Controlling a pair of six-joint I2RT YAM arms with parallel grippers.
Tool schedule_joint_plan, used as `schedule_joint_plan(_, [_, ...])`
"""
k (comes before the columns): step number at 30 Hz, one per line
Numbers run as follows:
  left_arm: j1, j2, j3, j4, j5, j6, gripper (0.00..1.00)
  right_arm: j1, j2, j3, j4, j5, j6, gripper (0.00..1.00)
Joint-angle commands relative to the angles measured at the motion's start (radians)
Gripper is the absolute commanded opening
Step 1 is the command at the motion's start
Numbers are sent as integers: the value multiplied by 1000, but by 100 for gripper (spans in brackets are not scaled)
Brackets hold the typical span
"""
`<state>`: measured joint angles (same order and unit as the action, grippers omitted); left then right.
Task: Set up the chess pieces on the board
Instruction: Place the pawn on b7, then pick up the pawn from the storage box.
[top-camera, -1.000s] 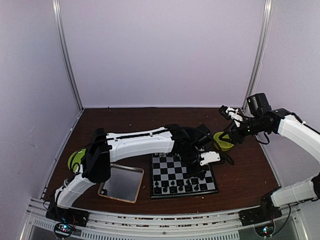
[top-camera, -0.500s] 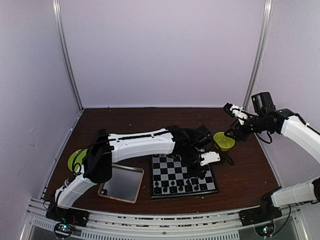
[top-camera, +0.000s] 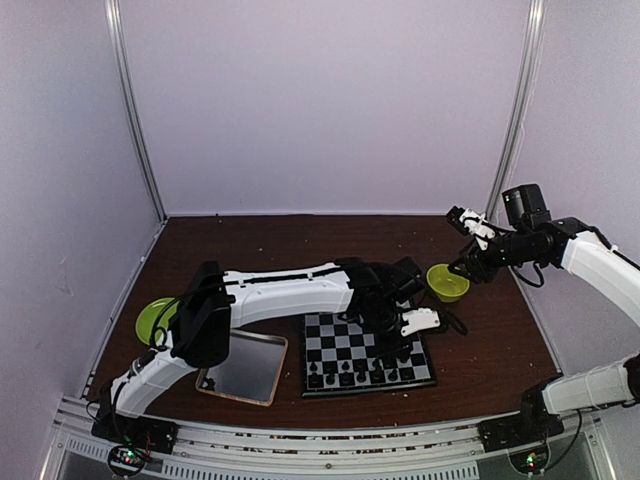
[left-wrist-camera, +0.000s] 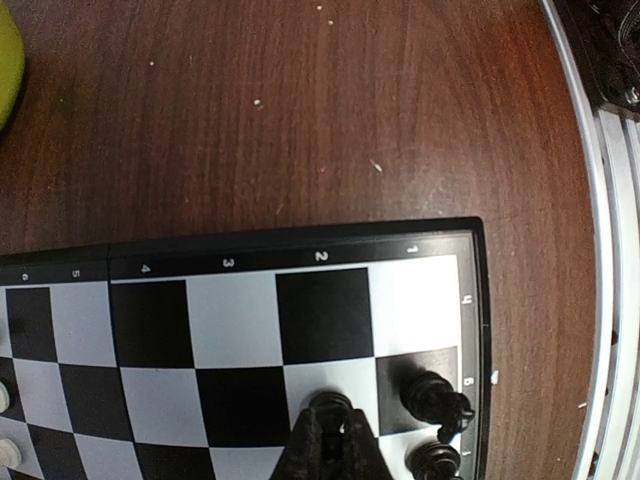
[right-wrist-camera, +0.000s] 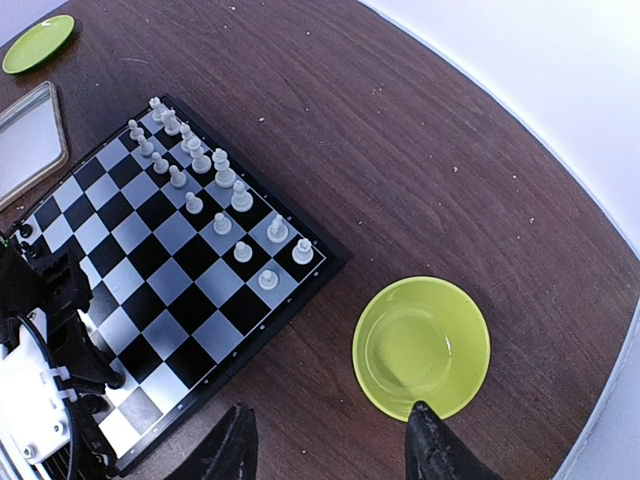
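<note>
- We saw the left pincer (left-wrist-camera: 330, 445) pinched together on the round head of a tiny glossy black chess piece (left-wrist-camera: 330, 404), over a light square. We could not tell whether the piece's foot touched that square.
- The flat square chessboard of black and silvery-grey checks (left-wrist-camera: 230, 320) lay directly beneath that pincer, and its thin black rim ran just to the right of the fingertips.
- Two more small black pieces stood just right of the tips, by the rim: a knight-shaped figure (left-wrist-camera: 432, 395) and another black figure (left-wrist-camera: 437, 460) beside it.
- The right pincer (right-wrist-camera: 335, 450) hung above the brown wooden table (right-wrist-camera: 430, 150) with its fingers spread apart and nothing between them.
- A round lime-green bowl (right-wrist-camera: 420, 345) sat just ahead of those fingers, off the board and near its corner.
- Two rows of tiny white chess pieces (right-wrist-camera: 222, 175) stood on the board farther ahead and left of the right pincer.
- A shiny rectangular metal tray (top-camera: 245, 365) and a flat green plate (top-camera: 155, 318) lay well apart from both pincers.
</note>
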<state>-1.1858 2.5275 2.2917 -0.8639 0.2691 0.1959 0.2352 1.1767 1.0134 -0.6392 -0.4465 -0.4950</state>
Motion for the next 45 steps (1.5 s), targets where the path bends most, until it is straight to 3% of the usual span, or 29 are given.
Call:
schedule_joint_plan(1, [2,18,17,24,16,-6,5,-6,4,2,4,-6,-6,51])
schedule_joint_plan(7, [0,17,22,14,44,8,6,-5,12,5,-1,-12,-10,51])
schedule_joint_plan(24, [0,-7,10,26,-27,-14,25,-5,12,8,-8,-20,-13,50])
schedule_joint_plan(34, [9,-347,-209,86,-174,-8,30,-5,8,8,-9,-31,-11,51])
schedule_joint_plan(45, [90,-788,-759,5,-386,-227,31,-5,17,8,-10,-42,-16,51])
